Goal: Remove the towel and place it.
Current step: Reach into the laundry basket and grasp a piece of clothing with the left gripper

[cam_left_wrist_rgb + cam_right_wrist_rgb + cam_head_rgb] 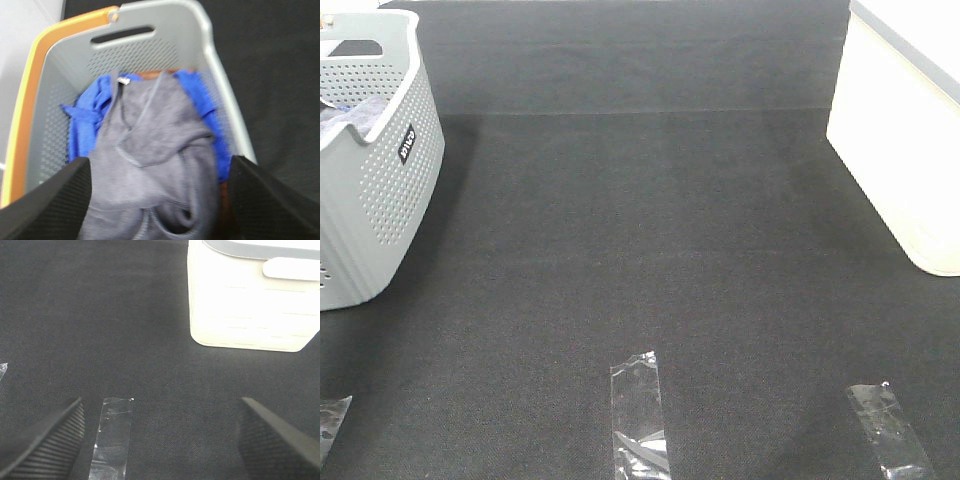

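Hovering my left end effector (160, 200) wide open above the towel (155, 140), heaped on blue cloth (82, 125) in the far-left basket (65, 90), ready to grab; right end effector (160, 435) idles wide over worktop (150, 340).

Exterior high: steep down onto bench (650, 230). Left wrist: close, basket (150, 55) ahead of fingers (50, 200). Right wrist: white bin (245, 305) ahead; both shared.
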{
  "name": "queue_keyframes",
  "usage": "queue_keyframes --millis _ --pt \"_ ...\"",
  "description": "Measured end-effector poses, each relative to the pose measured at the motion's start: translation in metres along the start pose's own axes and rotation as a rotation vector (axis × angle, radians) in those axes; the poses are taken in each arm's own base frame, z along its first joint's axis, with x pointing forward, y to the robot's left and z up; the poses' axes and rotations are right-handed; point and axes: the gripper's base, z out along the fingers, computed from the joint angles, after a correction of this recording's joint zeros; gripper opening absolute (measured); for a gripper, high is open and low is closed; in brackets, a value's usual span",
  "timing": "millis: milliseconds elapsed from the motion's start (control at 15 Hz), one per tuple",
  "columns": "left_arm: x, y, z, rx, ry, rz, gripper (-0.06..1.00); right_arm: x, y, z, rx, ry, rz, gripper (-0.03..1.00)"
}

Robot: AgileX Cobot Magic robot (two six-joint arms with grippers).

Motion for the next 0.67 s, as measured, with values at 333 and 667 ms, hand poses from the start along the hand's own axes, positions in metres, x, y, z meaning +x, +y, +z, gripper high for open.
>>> queue_keyframes --millis 333,667 --pt "-0.038 0.021 0.102 -0.169 0.211 0.067 0.68 0.0 0.0 0.0 0.0 0.0 0.0 0.78" --pt "-0.054 0.029 0.178 -0.263 0.258 0.002 0.62 0.0 -0.001 0.0 0.009 0.001 -0.004 0.78"
